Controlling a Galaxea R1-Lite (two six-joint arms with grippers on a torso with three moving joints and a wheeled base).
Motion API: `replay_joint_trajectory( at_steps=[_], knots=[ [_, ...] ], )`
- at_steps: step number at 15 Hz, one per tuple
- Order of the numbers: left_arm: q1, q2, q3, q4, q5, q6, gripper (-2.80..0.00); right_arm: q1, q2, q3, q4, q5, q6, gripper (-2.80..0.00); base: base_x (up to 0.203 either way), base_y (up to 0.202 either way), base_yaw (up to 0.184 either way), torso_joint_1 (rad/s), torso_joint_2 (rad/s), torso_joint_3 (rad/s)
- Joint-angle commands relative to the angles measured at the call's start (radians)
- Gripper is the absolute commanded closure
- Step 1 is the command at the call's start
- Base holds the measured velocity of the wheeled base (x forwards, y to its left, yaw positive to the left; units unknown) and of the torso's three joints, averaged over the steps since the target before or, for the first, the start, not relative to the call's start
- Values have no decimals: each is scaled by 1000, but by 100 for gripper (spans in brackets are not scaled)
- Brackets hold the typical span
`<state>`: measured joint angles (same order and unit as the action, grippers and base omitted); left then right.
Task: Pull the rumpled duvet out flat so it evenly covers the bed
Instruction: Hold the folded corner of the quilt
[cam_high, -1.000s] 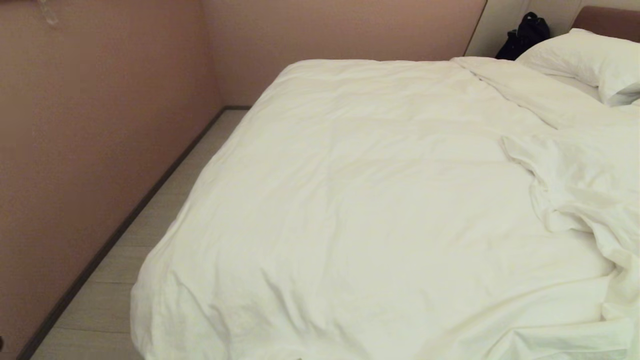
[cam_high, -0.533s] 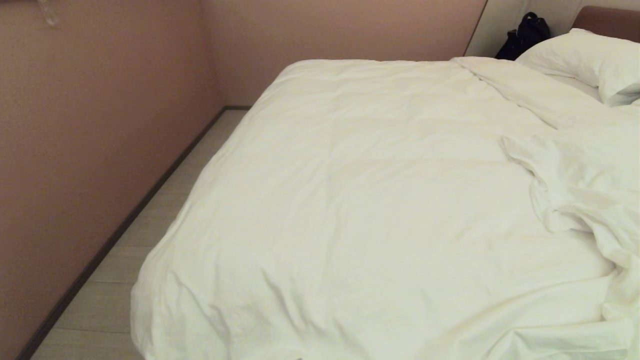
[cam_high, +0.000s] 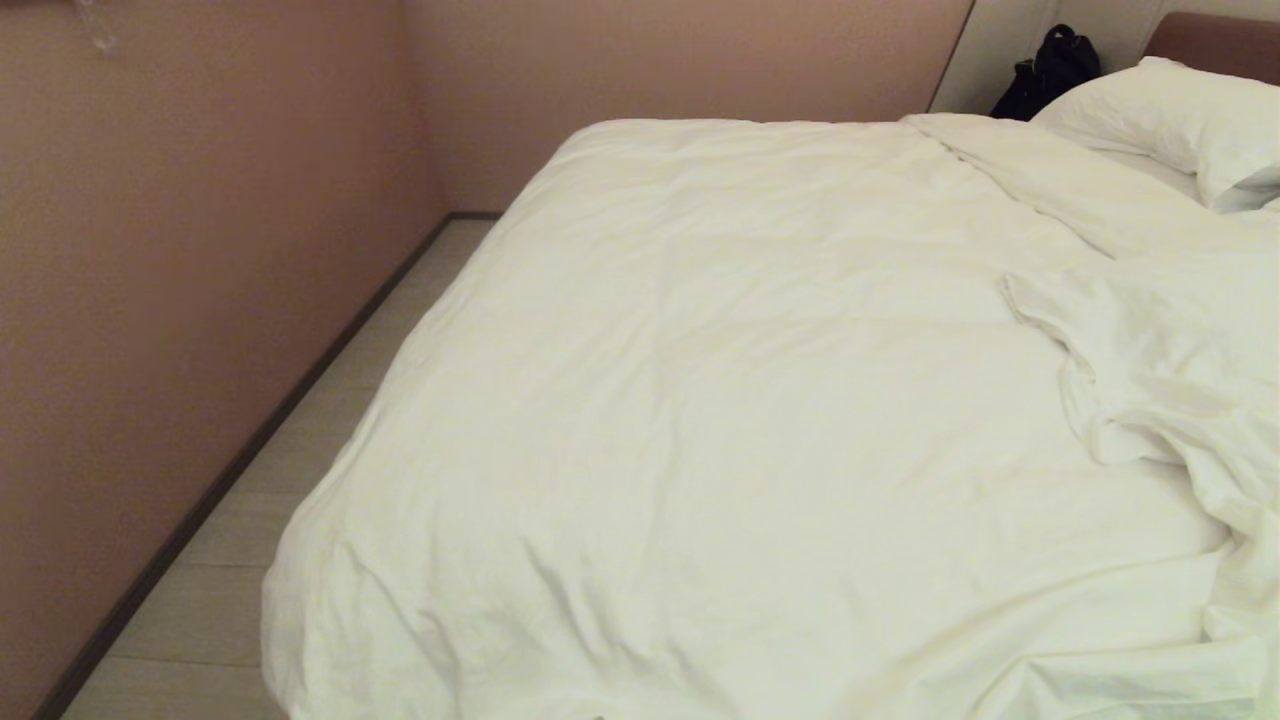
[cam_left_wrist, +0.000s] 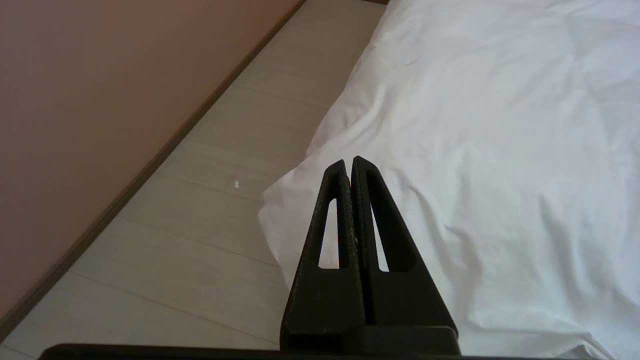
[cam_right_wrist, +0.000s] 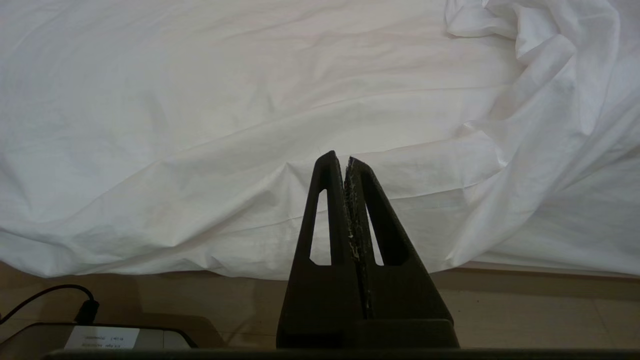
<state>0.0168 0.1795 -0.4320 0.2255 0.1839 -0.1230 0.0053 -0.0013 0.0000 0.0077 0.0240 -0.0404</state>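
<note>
Head camera: high over my bed (cam_high: 1210, 40), facing its duvet (cam_high: 760, 400). Wrist cameras: low, close, sharing that duvet's near edge.

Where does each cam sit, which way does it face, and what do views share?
Head: high, looking down across the duvet to a pillow; no arm shows.
Left wrist: behind the shut left gripper, over the duvet's corner and floor.
Right wrist: behind the shut right gripper, facing the duvet's hanging edge.
Shared: the duvet in all three.
</note>
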Motion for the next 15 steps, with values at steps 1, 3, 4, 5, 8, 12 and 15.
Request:
replay_joint_trajectory(
  at_steps=[1,3,4,5,8,12,15],
  knots=[
    [-1,-36,10,6,-41,-3,0,1,1,0,0,1,-1,0,0,0,0,0,0,0],
    [-3,-115,35,16,-192,-3,0,1,1,0,0,1,-1,0,0,0,0,0,0,0],
    [-3,-138,64,19,-220,-3,0,1,1,0,0,1,-1,0,0,0,0,0,0,0],
    [-3,-154,82,20,-238,-1,0,1,1,0,0,1,-1,0,0,0,0,0,0,0],
    [-3,-180,141,14,-273,3,0,-1,1,0,0,1,-1,0,0,0,0,0,0,0],
    [-3,-180,229,6,-278,12,0,1,1,0,0,1,-1,0,0,0,0,0,0,0],
    [-3,-180,285,-35,-290,13,0,1,1,0,0,1,-1,0,0,0,0,0,0,0]
  ],
)
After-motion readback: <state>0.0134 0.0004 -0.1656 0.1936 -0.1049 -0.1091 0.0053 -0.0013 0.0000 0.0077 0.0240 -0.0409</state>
